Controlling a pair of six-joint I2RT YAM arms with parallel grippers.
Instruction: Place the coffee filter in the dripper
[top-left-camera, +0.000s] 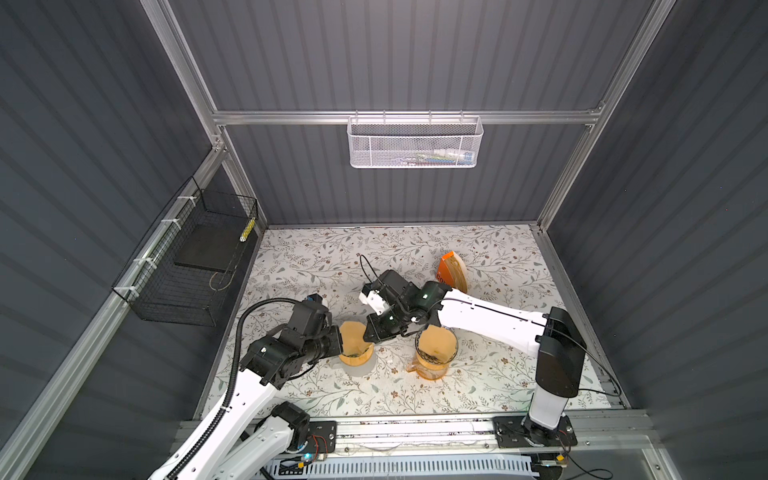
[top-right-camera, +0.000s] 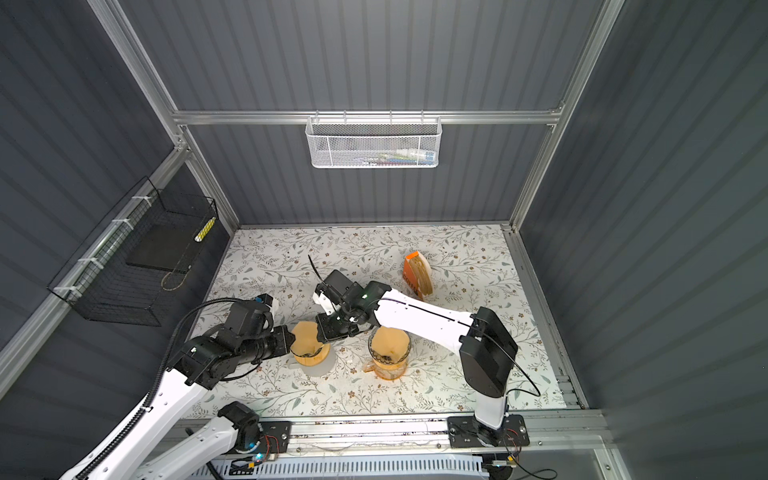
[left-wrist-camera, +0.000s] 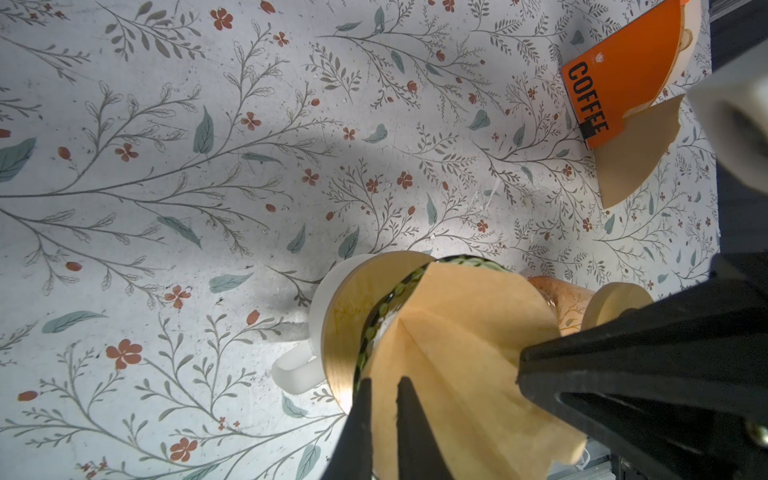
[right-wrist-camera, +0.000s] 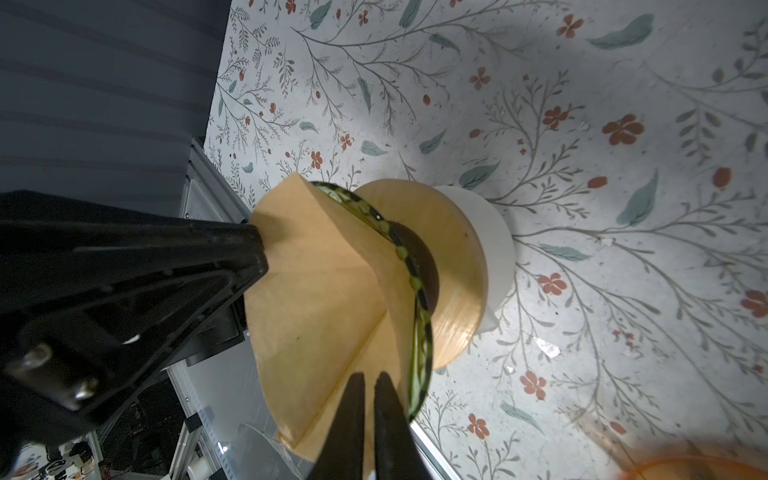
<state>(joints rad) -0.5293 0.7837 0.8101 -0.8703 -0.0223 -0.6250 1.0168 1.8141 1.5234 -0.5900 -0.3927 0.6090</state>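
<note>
A tan paper coffee filter (left-wrist-camera: 457, 332) sits as an opened cone in the green glass dripper (left-wrist-camera: 382, 307). The dripper has a wooden collar and stands on a white mug (left-wrist-camera: 320, 303). In both top views this set is left of centre, with the filter (top-left-camera: 352, 334) between the two grippers. My left gripper (left-wrist-camera: 385, 380) is shut on the filter's left edge. My right gripper (right-wrist-camera: 370, 375) is shut on its opposite edge, beside the dripper rim (right-wrist-camera: 415, 282). The inside bottom of the dripper is hidden by the paper.
A second dripper with a filter stands on an orange glass carafe (top-left-camera: 434, 365), just right of the mug and under my right forearm. An orange coffee filter pack (top-left-camera: 451, 272) stands further back. A black wire basket (top-left-camera: 187, 257) hangs on the left wall and a white mesh basket (top-left-camera: 415, 141) on the back wall.
</note>
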